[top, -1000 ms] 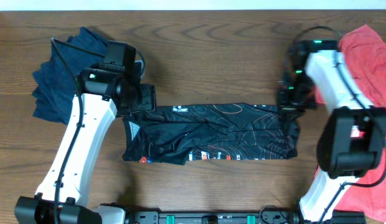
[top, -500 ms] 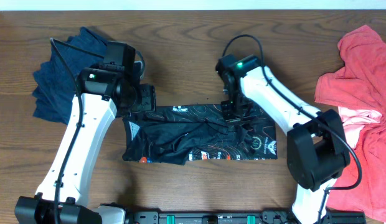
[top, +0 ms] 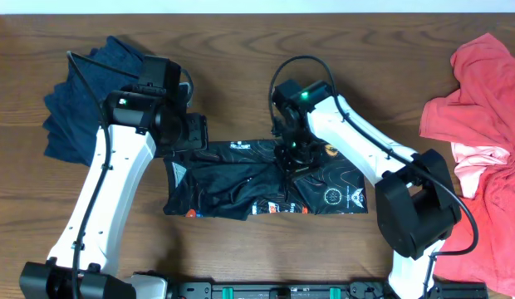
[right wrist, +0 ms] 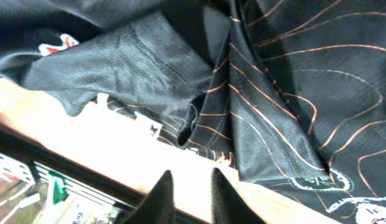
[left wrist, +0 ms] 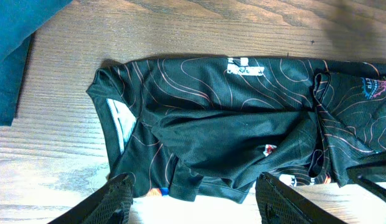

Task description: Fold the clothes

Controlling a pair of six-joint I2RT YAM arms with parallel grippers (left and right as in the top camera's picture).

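Observation:
The clothes' black jersey (top: 241, 174) with thin orange lines lies flat at the table's middle, its right end folded over toward the centre (left wrist: 230, 124) (right wrist: 274, 81). My right gripper (top: 292, 154) hovers over the jersey's middle, its jaws (right wrist: 188, 177) a little apart with nothing between them. My left gripper (top: 193, 133) stands open high above the jersey's left end, its fingers (left wrist: 121, 186) wide apart and empty (left wrist: 193, 182).
A navy garment (top: 79, 104) (left wrist: 15, 43) lies crumpled at the back left beside my left arm. A coral-red garment (top: 482, 83) with a pink one (top: 473, 154) under it lies at the right edge. The table's front edge shows in the right wrist view.
My right arm swept from the jersey's right end to its middle, folding that end over so the jersey lies shorter. Its jaws then parted and let the cloth go. The left arm stayed put.

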